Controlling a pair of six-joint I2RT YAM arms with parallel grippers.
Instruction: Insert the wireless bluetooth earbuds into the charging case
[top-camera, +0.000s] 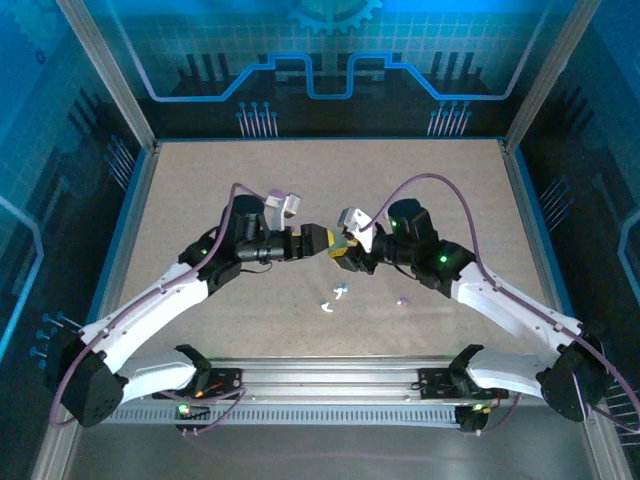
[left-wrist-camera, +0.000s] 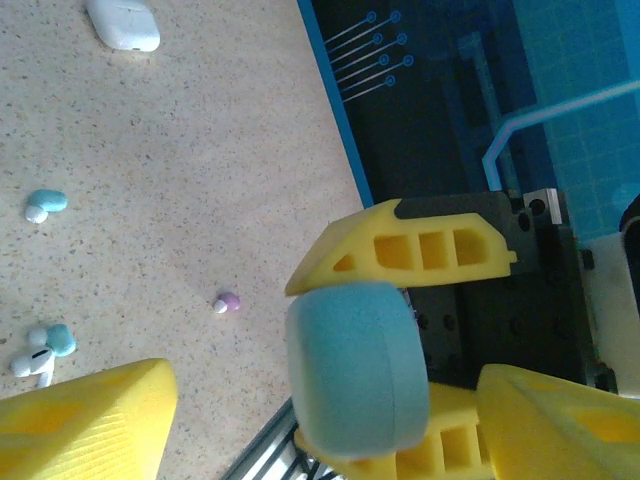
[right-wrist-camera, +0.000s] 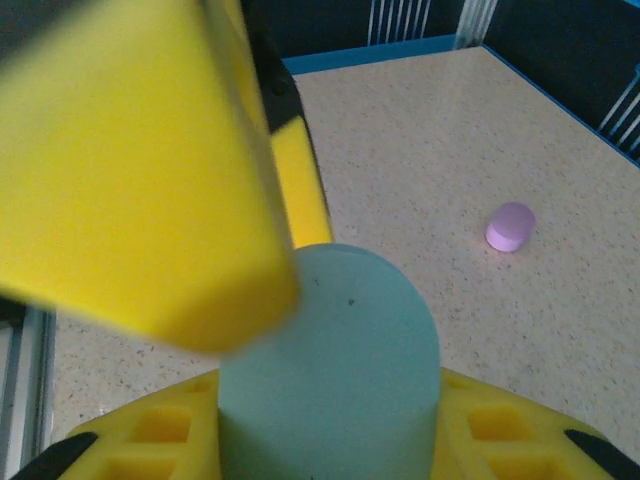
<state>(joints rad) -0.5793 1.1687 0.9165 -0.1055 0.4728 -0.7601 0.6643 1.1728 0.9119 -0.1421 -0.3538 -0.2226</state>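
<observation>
Speckled table (top-camera: 420, 190), earbuds (left-wrist-camera: 45, 203) loose at left of frame, none cased yet. Your right gripper (top-camera: 342, 250) clamps the blue case (left-wrist-camera: 355, 370); left gripper (top-camera: 325, 243) gapes around it, lid seemingly shut.

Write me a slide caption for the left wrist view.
Right pincer holds the light blue case within the open left pincer; purple earbud lies on the table.

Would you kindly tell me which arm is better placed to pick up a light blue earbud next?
Left, I think: the left fingers are open and empty, whereas the right fingers are clamped on the light blue case.
</observation>
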